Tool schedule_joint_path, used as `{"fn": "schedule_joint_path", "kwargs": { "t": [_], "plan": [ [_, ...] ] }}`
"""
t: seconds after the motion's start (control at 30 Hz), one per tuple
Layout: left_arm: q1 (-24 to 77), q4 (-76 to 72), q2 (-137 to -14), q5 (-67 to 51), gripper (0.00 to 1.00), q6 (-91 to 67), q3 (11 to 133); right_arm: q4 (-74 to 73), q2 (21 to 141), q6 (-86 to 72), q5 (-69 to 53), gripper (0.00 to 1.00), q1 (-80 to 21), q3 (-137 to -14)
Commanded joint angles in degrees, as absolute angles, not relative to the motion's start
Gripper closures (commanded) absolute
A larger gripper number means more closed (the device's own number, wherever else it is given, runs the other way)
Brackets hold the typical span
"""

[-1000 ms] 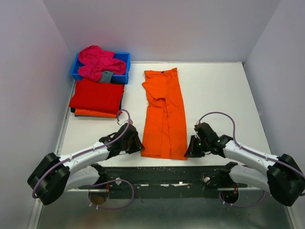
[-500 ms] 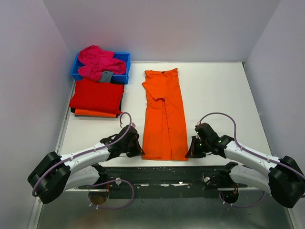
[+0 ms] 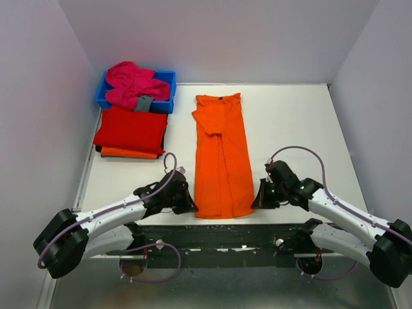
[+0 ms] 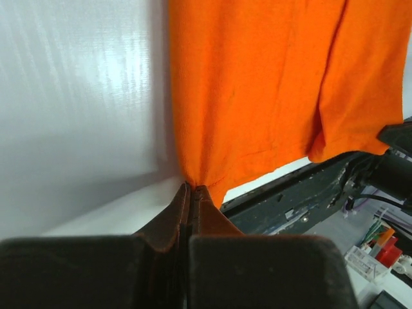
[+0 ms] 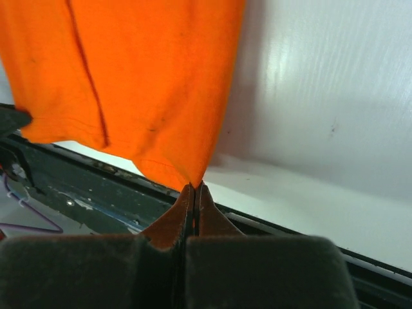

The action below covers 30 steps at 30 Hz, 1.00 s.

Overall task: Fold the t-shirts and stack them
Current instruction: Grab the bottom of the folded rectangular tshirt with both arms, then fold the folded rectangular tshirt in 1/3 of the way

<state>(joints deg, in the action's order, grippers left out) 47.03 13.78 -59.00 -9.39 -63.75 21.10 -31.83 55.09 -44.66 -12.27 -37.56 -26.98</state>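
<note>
Left claw (image 4: 192,188) and right claw (image 5: 195,187), each pinched tight on one near corner of orange t-shirt (image 3: 222,161)

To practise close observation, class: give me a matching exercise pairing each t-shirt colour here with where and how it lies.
Things:
1 orange t-shirt
2 red t-shirt
3 pink t-shirt

States:
A crumpled in the blue bin
B laid out long, near corners pinched by the left gripper and right gripper
C folded flat, on the near side of the bin

Pairs: 1-B, 2-C, 3-A
</note>
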Motion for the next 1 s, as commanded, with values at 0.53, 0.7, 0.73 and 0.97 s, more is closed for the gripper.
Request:
{"fn": "schedule_joint_path", "kwargs": {
  "t": [0.53, 0.7, 0.73, 0.97],
  "plan": [
    [25.67, 6.68, -79.08, -12.58, 1.0, -57.22, 47.0, -31.55, 82.51, -32.96, -10.72, 0.99, -21.1, -60.62],
    [24.88, 1.25, -84.37, -5.98, 1.0, -60.81, 48.96, -31.73, 94.55, -31.91, -12.39, 0.99, -18.55, -69.15],
    [24.61, 0.27, -85.59, -6.24, 1.0, -61.26, 49.13, -31.55, 96.22, -31.56, -13.18, 0.99, -18.11, -70.47],
    [23.47, 0.35, -91.84, -7.12, 1.0, -60.12, 54.05, -32.69, 104.41, -30.59, -14.24, 0.99, -16.61, -78.74]
  ]
}}
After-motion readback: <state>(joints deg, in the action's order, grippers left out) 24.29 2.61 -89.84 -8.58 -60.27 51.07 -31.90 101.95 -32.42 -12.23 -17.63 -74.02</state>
